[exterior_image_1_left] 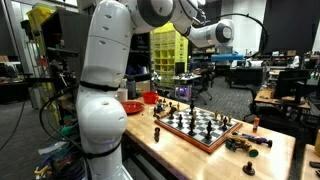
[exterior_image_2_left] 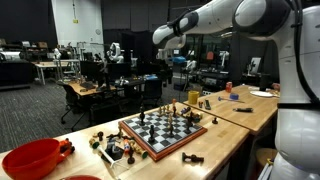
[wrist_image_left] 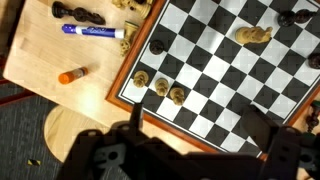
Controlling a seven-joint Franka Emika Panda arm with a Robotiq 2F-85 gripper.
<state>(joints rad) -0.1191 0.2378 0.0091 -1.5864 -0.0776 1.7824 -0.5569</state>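
Observation:
A wooden chessboard (exterior_image_1_left: 200, 127) (exterior_image_2_left: 160, 128) (wrist_image_left: 220, 70) with light and dark pieces lies on a long wooden table (wrist_image_left: 50, 55). My gripper (wrist_image_left: 195, 110) hangs high above the board's near edge, its jaws open and empty. In the wrist view its dark fingers (wrist_image_left: 137, 115) frame bare squares. Three light pawns (wrist_image_left: 160, 86) stand just ahead of the left finger, with a dark piece (wrist_image_left: 157, 45) beyond them. A light piece (wrist_image_left: 252, 35) stands farther up the board. In an exterior view the gripper (exterior_image_2_left: 161, 40) is well above the board.
Off the board lie a blue marker (wrist_image_left: 95, 31), a small orange item (wrist_image_left: 70, 75) and captured pieces (exterior_image_2_left: 115, 145). A red bowl (exterior_image_2_left: 30, 158) (exterior_image_1_left: 151, 98) sits at the table end. Past the table edge are a round wooden stool (wrist_image_left: 70, 135) and grey carpet.

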